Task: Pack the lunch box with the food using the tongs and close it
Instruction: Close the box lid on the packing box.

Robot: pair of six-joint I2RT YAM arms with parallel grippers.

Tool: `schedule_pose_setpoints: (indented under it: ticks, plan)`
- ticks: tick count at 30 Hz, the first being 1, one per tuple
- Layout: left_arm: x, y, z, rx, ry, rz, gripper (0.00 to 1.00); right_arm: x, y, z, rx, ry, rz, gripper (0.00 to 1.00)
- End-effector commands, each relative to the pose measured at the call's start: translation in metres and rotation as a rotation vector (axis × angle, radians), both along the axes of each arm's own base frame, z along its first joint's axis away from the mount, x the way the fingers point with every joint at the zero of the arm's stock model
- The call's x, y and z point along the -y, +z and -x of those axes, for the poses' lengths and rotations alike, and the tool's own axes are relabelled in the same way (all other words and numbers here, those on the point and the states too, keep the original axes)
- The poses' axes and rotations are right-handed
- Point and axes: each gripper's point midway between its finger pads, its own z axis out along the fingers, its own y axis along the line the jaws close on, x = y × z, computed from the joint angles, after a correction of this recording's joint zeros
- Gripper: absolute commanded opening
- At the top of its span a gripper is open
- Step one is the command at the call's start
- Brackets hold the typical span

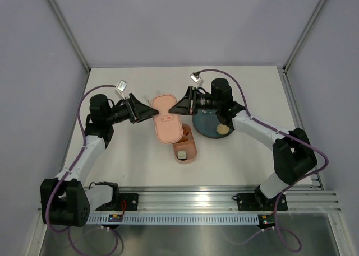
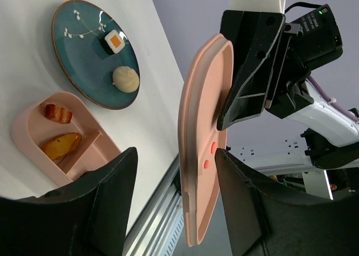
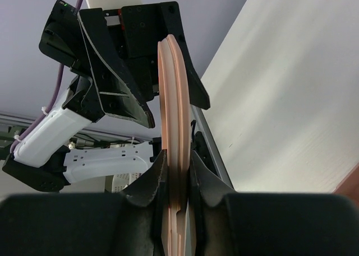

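The pink lid (image 1: 166,117) of the lunch box hangs above the table between both arms. My right gripper (image 3: 178,155) is shut on its right edge (image 3: 171,88). My left gripper (image 2: 175,155) straddles the opposite end of the lid (image 2: 199,155); its jaws are open, with a gap on one side and the other finger beside the red spots. The open lunch box (image 2: 28,121) lies below, holding a sausage bit (image 2: 58,113) and an orange piece (image 2: 60,145); the top view shows a white cube (image 1: 182,154) in its near compartment. The tongs are partly in view behind the lid.
A dark teal plate (image 2: 84,71) beside the box carries a white cube with an orange top (image 2: 114,40) and a beige disc (image 2: 125,78). The plate (image 1: 208,130) lies under my right arm. A metal rail (image 1: 224,203) runs along the near edge.
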Motion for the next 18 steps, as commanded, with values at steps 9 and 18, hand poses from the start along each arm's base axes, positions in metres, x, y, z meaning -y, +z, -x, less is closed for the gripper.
schedule_pose_setpoints:
  ticks: [9,18]
  plan:
    - [0.005,0.026,0.012,0.089,-0.061,0.041,0.32,-0.013,-0.013,-0.007,-0.044,0.044,-0.052,0.00]
    - [-0.003,0.018,0.011,0.044,-0.009,-0.068,0.00,-0.015,-0.030,-0.016,-0.108,0.013,0.000,0.24]
